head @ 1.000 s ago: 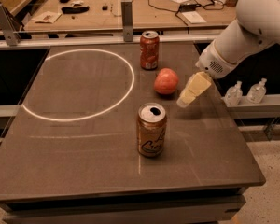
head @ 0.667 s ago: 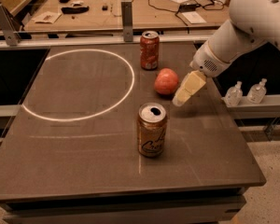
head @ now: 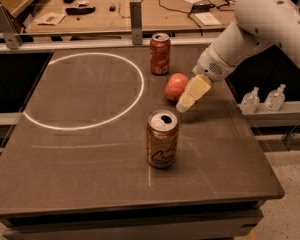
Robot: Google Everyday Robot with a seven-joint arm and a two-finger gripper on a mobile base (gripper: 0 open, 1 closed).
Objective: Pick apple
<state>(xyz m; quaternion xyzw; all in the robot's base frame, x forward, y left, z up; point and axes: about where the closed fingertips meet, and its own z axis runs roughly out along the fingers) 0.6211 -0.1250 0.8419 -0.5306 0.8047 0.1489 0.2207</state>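
The apple point(head: 175, 86) is small, round and reddish-orange and sits on the dark table point(head: 90, 154), right of the white circle. My gripper point(head: 187, 101) comes in from the right on the white arm; its cream-coloured tip is right beside the apple's right side, low over the table. A red soda can point(head: 160, 53) stands behind the apple. An orange-gold soda can point(head: 162, 139) stands in front of it.
A white painted circle point(head: 85, 90) marks the left half of the table. A wooden workbench point(head: 115, 14) with cables and small items runs behind. Two small clear bottles point(head: 262, 99) stand on a ledge at the right.
My gripper has moved left toward the apple, closing the gap to its right side. The apple and both cans have not moved.
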